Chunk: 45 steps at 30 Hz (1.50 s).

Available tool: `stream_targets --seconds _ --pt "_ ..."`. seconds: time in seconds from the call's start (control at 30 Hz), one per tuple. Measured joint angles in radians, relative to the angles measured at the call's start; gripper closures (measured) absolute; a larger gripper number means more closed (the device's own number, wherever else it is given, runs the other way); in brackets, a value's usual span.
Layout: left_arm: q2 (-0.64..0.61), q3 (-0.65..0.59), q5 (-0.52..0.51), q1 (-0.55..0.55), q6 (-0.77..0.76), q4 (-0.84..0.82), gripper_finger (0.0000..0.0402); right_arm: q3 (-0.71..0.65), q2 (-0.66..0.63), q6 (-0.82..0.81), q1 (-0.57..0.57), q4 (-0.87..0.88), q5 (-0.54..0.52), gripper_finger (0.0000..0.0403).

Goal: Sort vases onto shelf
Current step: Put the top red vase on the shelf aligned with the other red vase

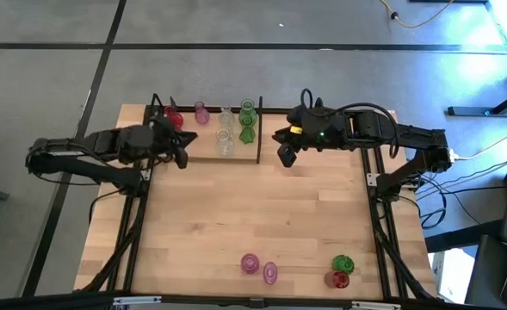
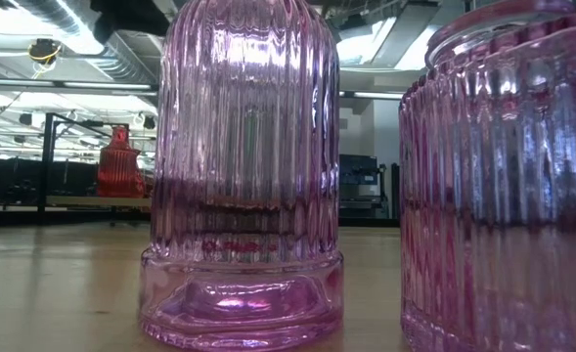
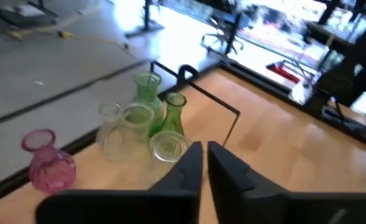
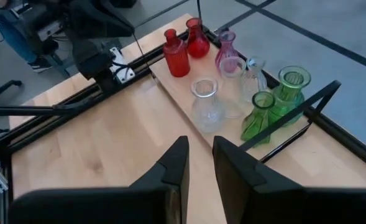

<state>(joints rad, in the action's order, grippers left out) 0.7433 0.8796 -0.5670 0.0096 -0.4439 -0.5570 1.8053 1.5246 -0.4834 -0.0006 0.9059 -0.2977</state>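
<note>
At lower centre of the worktop (image 1: pixel 201 232), pink vases (image 1: pixel 250 263): light, brittle, slick; grasp the neck. Left end effector (image 1: pixel 182 148) clenched empty.

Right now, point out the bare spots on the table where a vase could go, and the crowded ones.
The broad middle of the table is bare, between the shelf at the far edge and the four vases along the near edge. The shelf's far strip is crowded with red, pink, clear and green vases, with the left pincer beside it.
</note>
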Motion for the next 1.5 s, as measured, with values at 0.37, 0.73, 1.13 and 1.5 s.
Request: stream_targets --seconds 0.37,0.73,1.13,1.5 --pt "0.145 -0.215 -0.433 -0.354 -0.337 0.317 0.0401 0.0 0.0 0.174 -0.023 0.026 0.054 0.0343" --pt "0.499 -0.255 -0.648 -0.4 -0.932 0.156 0.0401 0.0 0.0 0.215 -0.107 0.071 0.181 0.0343" --pt "0.559 -0.256 -0.488 -0.302 -1.379 -0.403 0.0401 0.0 0.004 0.25 -0.114 0.06 0.203 0.0343" --pt "0.559 -0.329 -0.452 -0.2 -1.438 -0.372 0.0401 0.001 0.027 0.229 -0.111 0.063 0.204 0.0343"
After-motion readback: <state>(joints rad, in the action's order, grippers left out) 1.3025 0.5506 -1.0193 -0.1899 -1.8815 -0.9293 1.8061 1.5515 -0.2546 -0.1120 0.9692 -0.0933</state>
